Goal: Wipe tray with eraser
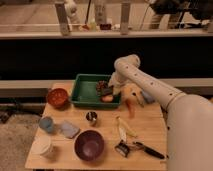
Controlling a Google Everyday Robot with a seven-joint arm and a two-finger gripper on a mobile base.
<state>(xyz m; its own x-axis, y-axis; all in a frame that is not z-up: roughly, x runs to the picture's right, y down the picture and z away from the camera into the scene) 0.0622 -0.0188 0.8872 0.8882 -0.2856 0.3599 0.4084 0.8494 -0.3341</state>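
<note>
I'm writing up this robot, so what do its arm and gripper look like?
The arm is off-white, with smooth, rounded tubular segments and a bulbous elbow joint; no cables show, but a row of small dark dots does. The gripper, over the end of the green tray nearer the arm, is off-white too.

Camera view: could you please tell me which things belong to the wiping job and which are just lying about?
For the job: green tray; black eraser in its right end; gripper, down at the eraser.
Lying about: red bowl, purple bowl, metal cup, light-blue pad, black-handled tool.
</note>
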